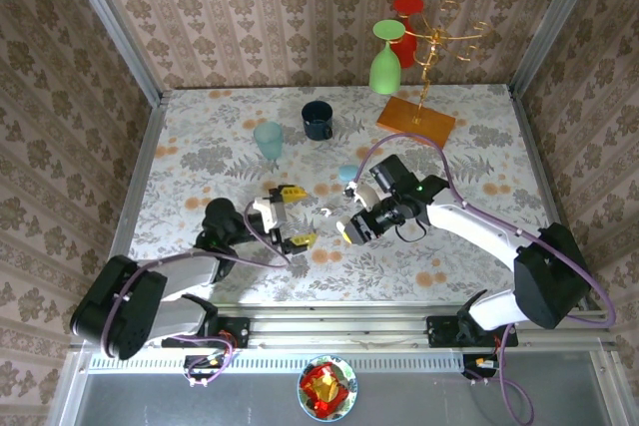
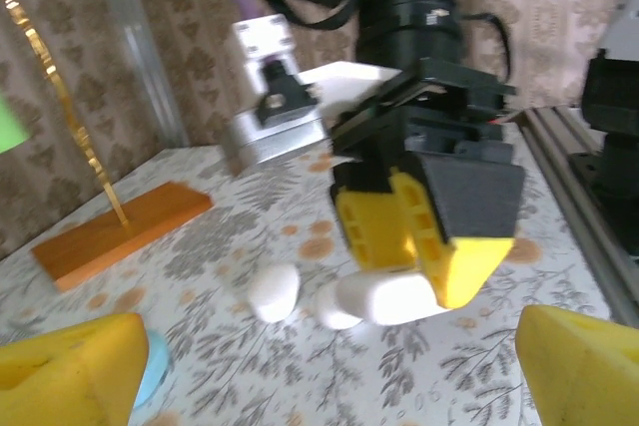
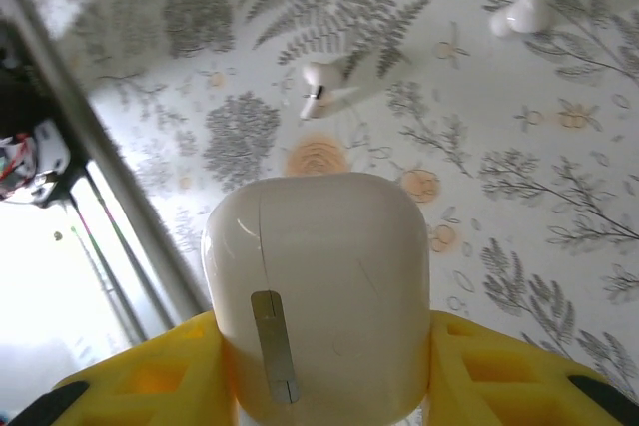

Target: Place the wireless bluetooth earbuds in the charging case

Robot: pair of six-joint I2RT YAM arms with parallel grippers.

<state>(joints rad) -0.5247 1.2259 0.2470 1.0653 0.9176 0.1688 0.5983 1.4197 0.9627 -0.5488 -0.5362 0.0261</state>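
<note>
above the middle of the tabletop (image 1: 200, 137), the right end effector (image 1: 349, 229) clamps the white charging case (image 3: 319, 276), likely steadying it for loading; the left end effector (image 1: 294, 216) gapes empty beside it; both earbuds (image 3: 324, 89) lie loose nearby.

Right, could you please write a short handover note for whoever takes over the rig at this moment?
Left gripper: open, empty, facing the right one.
Right gripper: shut on the case; its lid looks closed.
Earbuds: both lie loose on the table, the second farther from the case.
Done: case in hand.
Left: open the case, pick up each earbud, seat both.
</note>
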